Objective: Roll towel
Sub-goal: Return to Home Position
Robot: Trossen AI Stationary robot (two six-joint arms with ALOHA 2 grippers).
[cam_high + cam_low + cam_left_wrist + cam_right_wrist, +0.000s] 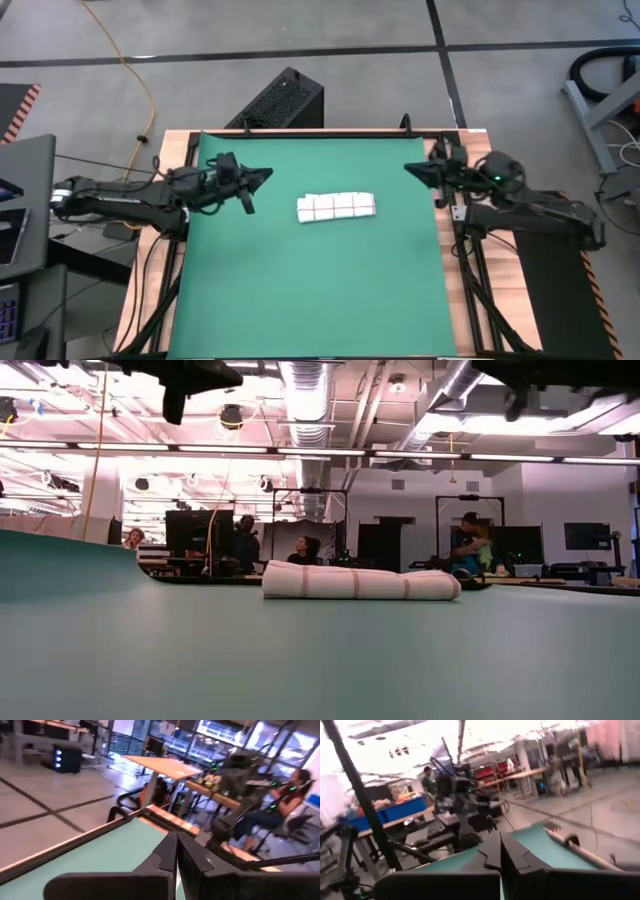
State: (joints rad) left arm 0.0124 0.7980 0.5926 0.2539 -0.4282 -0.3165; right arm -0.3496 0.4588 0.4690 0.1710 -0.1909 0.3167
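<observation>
Rolled towel (336, 207) lying mid green mat (300, 290); left claw (264, 176), right claw (410, 169) both closed tight, empty, hovering well apart either side.

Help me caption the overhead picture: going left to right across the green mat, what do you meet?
Left arm's dark two-finger gripper over the left edge of the green mat → rolled white cloth towel with thin red-brown grid lines, near the middle → right arm's dark two-finger gripper at the right edge.
</observation>
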